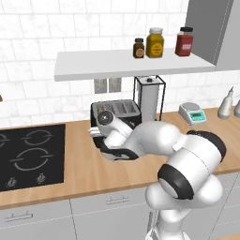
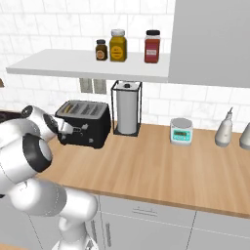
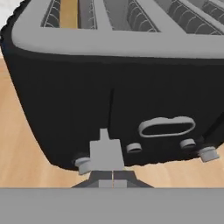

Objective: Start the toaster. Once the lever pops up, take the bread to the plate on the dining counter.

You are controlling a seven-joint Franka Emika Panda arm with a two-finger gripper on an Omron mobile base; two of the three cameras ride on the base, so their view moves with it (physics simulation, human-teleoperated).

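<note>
On worktop right of hob: toaster point(image 2: 84, 123) | leftmost slot holds bread point(image 3: 69, 13), edge-on | gripper point(image 3: 113, 180) jaws closed, empty, low at toaster front on a grey lever point(image 3: 105, 151); bread above, behind.

One toaster point(image 2: 84, 124), three jars point(image 2: 117, 45), one paper-towel holder point(image 2: 127, 114), one scale point(image 2: 181, 131), two bottles point(image 2: 224, 131), one hob point(image 1: 29, 157).
</note>
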